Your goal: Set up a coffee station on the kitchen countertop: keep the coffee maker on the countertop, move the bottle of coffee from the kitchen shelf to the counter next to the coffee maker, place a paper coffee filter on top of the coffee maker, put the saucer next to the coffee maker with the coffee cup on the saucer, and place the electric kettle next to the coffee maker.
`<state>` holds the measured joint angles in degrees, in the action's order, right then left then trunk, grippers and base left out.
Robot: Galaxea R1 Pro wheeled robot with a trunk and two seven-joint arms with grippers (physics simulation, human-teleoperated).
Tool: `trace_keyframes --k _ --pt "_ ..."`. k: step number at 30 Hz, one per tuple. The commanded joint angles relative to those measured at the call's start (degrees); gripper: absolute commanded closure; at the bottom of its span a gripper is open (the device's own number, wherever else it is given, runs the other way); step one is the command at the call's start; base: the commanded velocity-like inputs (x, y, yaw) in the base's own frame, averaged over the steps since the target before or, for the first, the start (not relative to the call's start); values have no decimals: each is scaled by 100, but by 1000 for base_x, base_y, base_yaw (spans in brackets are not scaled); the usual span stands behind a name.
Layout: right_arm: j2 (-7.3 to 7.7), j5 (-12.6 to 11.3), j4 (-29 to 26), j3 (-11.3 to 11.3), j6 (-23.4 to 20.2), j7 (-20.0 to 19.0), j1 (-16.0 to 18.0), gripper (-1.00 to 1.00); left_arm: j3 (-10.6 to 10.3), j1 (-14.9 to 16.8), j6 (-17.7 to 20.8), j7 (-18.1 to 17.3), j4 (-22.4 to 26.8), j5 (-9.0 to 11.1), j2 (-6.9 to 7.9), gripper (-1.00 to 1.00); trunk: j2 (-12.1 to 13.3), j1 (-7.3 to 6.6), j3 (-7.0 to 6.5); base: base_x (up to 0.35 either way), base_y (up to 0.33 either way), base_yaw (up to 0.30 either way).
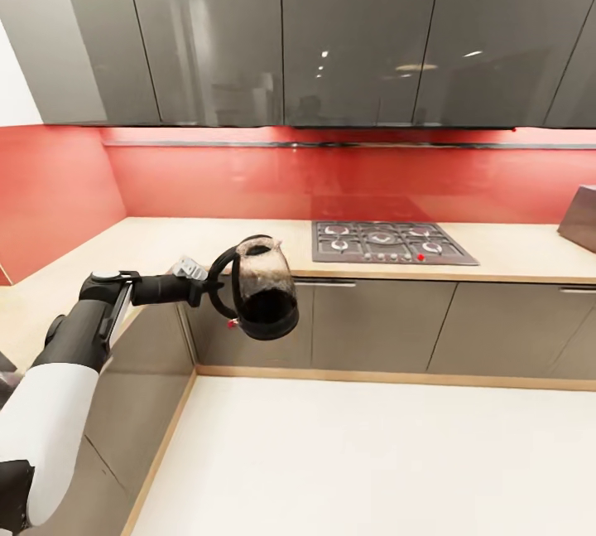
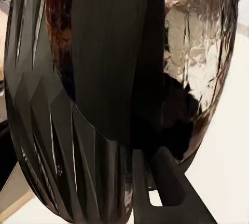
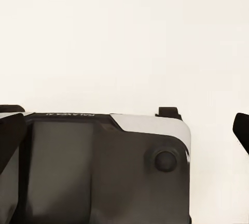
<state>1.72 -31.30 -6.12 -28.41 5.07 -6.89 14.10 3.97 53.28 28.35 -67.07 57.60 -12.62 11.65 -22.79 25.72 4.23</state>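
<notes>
Clamped on the black handle, the left gripper [image 1: 217, 286] holds the rounded dark glass electric kettle [image 1: 266, 287] above the floor before the beige wood-look countertop [image 1: 165, 242]; the right gripper is open.

The left arm [image 1: 58, 387] rises from the lower left of the head view, bends at the elbow, and extends its dark forearm horizontally to the right. The left gripper [image 1: 209, 286] is closed around the black handle of the electric kettle [image 1: 265, 287], which is held in the air. In the right wrist view, two dark fingertips [image 3: 168, 113] stand well apart; the right gripper [image 3: 205, 117] is spread.
</notes>
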Motion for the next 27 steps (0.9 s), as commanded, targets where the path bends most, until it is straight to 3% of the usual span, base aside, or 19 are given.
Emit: trace_keyframes --k 1,9,27 --pt "3 -60 5 -39 20 -22 5 -100 16 7 57 -43 6 -24 -4 100 -13 7 12 336 0 0" --pt "3 -60 7 -41 20 -21 5 -100 8 7 57 227 6 -3 -4 100 -13 7 12 320 -63 0" --pt "-15 -58 5 -42 20 -18 5 -100 -1 7 57 265 -55 -12 -4 100 -13 7 12 286 -149 28"
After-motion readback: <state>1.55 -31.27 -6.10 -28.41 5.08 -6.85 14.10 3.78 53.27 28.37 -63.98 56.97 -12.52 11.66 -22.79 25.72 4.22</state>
